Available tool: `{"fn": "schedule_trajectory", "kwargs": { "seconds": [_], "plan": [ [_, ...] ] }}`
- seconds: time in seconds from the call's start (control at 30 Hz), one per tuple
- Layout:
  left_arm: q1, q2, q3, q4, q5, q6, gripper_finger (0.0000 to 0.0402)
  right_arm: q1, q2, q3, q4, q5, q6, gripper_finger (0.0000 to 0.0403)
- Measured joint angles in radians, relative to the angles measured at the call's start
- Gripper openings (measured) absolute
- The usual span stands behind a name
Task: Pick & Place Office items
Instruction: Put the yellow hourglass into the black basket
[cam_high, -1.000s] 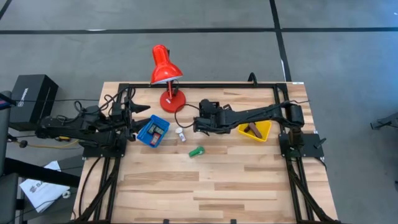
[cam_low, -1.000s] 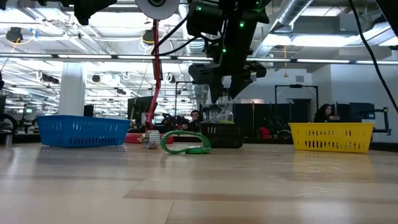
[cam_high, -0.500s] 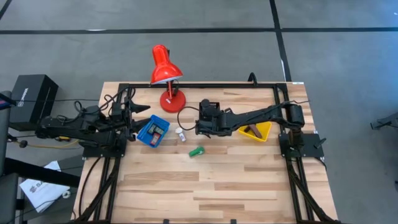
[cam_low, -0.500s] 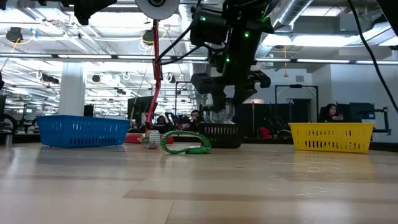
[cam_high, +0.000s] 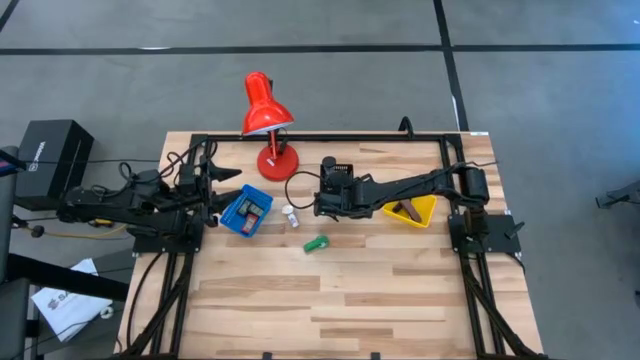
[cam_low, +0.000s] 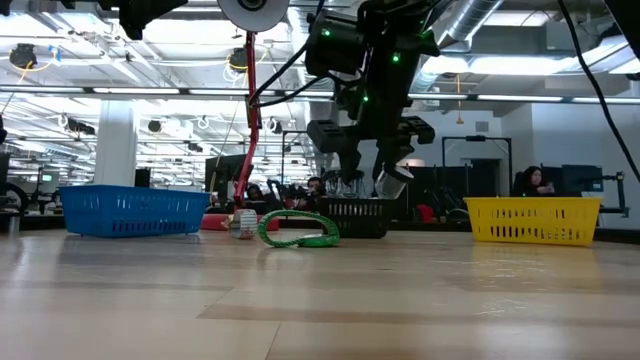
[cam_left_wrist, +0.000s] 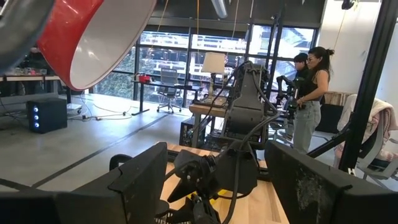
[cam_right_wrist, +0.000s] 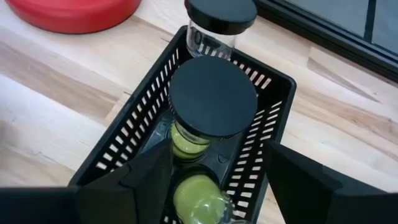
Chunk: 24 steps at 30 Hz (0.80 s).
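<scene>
My right gripper (cam_right_wrist: 214, 186) hangs open over a black basket (cam_right_wrist: 124, 134), slanting down; in the low view its fingers (cam_low: 370, 178) stand apart just above it. In the basket a clear jar with a black lid (cam_right_wrist: 212, 96) stands upright, a second lidded jar (cam_right_wrist: 219, 18) stands at its far end, and a jar of green stuff (cam_right_wrist: 196, 196) lies below my fingers. On the table lie a green item (cam_high: 316, 243) and a small white tube (cam_high: 290, 215). My left gripper (cam_left_wrist: 217, 180) waits open at the table's left (cam_high: 228, 185).
A blue bin (cam_high: 246, 210) stands left of the centre, and a yellow bin (cam_high: 410, 210) with brown pieces stands to the right. The red desk lamp (cam_high: 268, 120) is at the far edge, its base beside the black basket. People stand in the room behind.
My right gripper has sunk a little toward the black basket and opened. The clear jar that showed between its fingers a second ago is still between them.
</scene>
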Motion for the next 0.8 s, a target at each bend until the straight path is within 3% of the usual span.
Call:
{"fn": "schedule_trajectory", "kwargs": {
  "seconds": [0.37,0.67,0.8],
  "plan": [
    [0.0,0.0,0.0,0.0,0.0,0.0,0.0264,-0.008,-0.011,0.067,-0.031,-0.001,-0.185,0.0239],
    [0.0,0.002,0.0,0.0,0.0,0.0,0.0264,0.029,-0.01,0.277,-0.454,-0.037,-0.209,0.0236],
    [0.0,0.007,0.0,0.002,0.0,0.0,0.0264,0.095,-0.012,0.315,-0.601,-0.131,-0.194,0.0207]
  ]
}}
